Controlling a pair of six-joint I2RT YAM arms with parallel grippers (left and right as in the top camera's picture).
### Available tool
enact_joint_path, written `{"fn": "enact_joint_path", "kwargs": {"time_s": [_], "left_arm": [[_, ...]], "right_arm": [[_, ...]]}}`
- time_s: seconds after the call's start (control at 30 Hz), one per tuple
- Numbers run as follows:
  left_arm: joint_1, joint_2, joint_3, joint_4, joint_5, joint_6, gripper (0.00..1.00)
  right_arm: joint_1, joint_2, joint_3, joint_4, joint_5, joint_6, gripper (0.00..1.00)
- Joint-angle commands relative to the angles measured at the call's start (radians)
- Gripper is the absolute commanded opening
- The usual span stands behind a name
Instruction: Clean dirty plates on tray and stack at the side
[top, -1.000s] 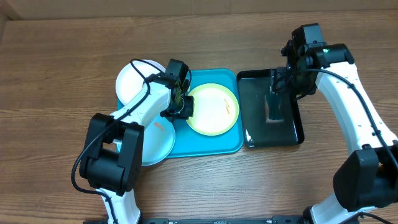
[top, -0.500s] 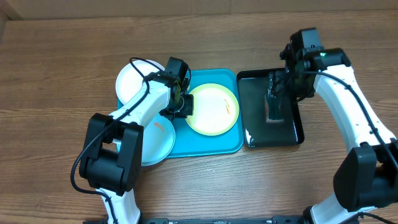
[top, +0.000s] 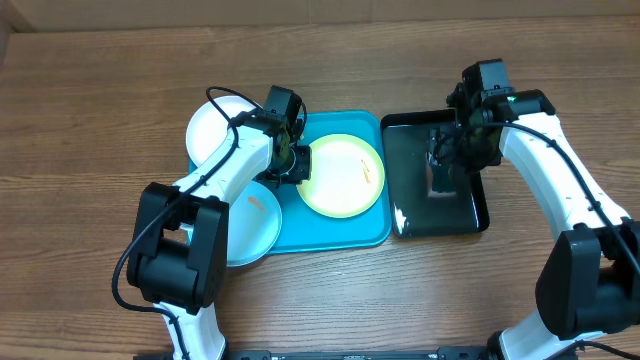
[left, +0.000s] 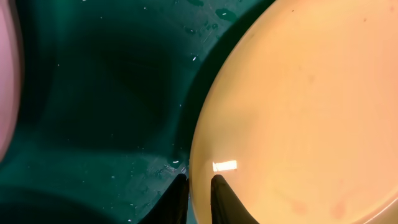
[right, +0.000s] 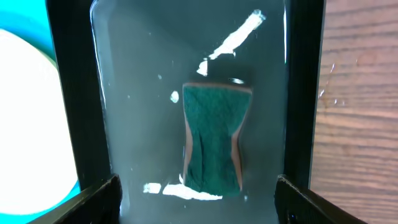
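Observation:
The lime-green-rimmed plate (top: 343, 175) lies on the teal tray (top: 330, 228), with a thin reddish smear near its right side. My left gripper (top: 292, 165) is shut on this plate's left rim. In the left wrist view the fingers (left: 199, 186) pinch the plate's edge (left: 298, 112) over the wet tray floor (left: 112, 93). The white plate (top: 220, 130) lies at the tray's far left corner. The light blue plate (top: 250, 222), with an orange smear, lies at the tray's near left edge. My right gripper (top: 455, 150) hangs open and empty.
A glossy black tray (top: 470, 215) stands to the right of the teal tray, with water and a green sponge (top: 440, 178) in it. In the right wrist view the sponge (right: 213, 140) lies between my open fingers (right: 198, 199), inside the black rim (right: 68, 93).
My right gripper has moved a little lower over the black tray. My left gripper has shifted slightly away from me, still on the plate's rim.

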Motion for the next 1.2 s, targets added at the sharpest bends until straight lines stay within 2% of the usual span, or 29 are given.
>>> {"fn": "enact_joint_path", "kwargs": {"time_s": [0.0, 0.1, 0.33, 0.43, 0.57, 0.77, 0.97, 1.07, 1.17], "left_arm": [[0.006, -0.003, 0.019, -0.002, -0.010, -0.010, 0.16], [0.006, -0.002, 0.018, -0.002, -0.011, -0.010, 0.19], [0.003, 0.000, 0.008, 0.011, -0.011, -0.010, 0.18], [0.004, 0.000, 0.008, 0.012, -0.015, -0.010, 0.14], [0.004, 0.000, 0.000, 0.018, -0.017, -0.010, 0.17], [0.004, 0.001, -0.003, 0.024, -0.018, -0.010, 0.11], [0.004, 0.017, -0.013, 0.037, -0.016, -0.024, 0.10], [0.004, 0.018, -0.014, 0.039, -0.017, -0.024, 0.10], [0.004, 0.018, -0.014, 0.039, -0.017, -0.024, 0.14]], "right_arm": [[-0.003, 0.005, -0.007, 0.015, 0.009, 0.000, 0.80], [-0.003, 0.005, -0.007, 0.013, 0.009, 0.000, 0.80], [-0.003, 0.005, -0.008, 0.010, 0.010, 0.000, 0.79], [-0.003, 0.005, -0.009, 0.012, 0.009, 0.000, 0.79], [-0.003, 0.005, -0.035, 0.036, 0.010, -0.001, 0.79], [-0.003, 0.006, -0.074, 0.081, 0.010, -0.001, 0.79], [-0.003, 0.007, -0.074, 0.092, 0.010, -0.001, 0.80], [-0.003, 0.008, -0.074, 0.093, 0.010, -0.001, 0.84], [-0.003, 0.013, -0.080, 0.097, 0.010, -0.001, 0.86]]}}
